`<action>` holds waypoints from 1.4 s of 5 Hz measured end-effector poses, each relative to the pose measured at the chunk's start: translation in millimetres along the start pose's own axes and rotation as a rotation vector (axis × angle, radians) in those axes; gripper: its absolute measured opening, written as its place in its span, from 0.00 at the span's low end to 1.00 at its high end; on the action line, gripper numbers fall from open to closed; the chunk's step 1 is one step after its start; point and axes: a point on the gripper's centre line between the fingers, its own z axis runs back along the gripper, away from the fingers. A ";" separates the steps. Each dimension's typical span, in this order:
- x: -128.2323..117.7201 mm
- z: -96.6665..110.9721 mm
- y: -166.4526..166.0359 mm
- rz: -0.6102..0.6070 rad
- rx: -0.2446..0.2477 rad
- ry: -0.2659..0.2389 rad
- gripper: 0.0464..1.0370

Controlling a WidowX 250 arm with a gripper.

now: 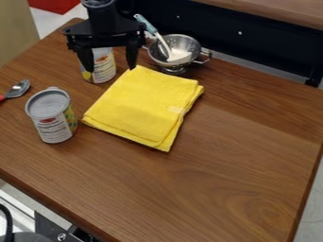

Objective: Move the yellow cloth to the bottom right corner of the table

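Note:
The black gripper (110,67) hangs over the upper left part of the table, its two fingers spread apart with nothing held between them. Behind the fingers stands a can, partly covered by them. The yellow cloth (142,106) lies folded and flat near the middle of the wooden table (233,189), its top corner just right of and below the right fingertip. Whether that fingertip touches the cloth, I cannot tell.
Cans stand behind the gripper (104,68) and left of the cloth (55,125). A metal colander (183,45) holding a blue-handled spatula (151,29) sits beyond the cloth. At the left edge lies a spoon (19,89).

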 end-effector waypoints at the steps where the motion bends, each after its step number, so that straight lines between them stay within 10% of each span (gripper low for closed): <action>1: -5.0 -8.6 0.5 -0.006 0.009 0.031 0.96; 3: 5.3 -31.4 -5.7 -0.067 0.021 -0.010 0.91; 5: 19.1 -58.2 -14.7 -0.009 0.025 -0.060 0.35; 7: 19.5 -86.0 -26.4 -0.063 0.018 0.009 0.01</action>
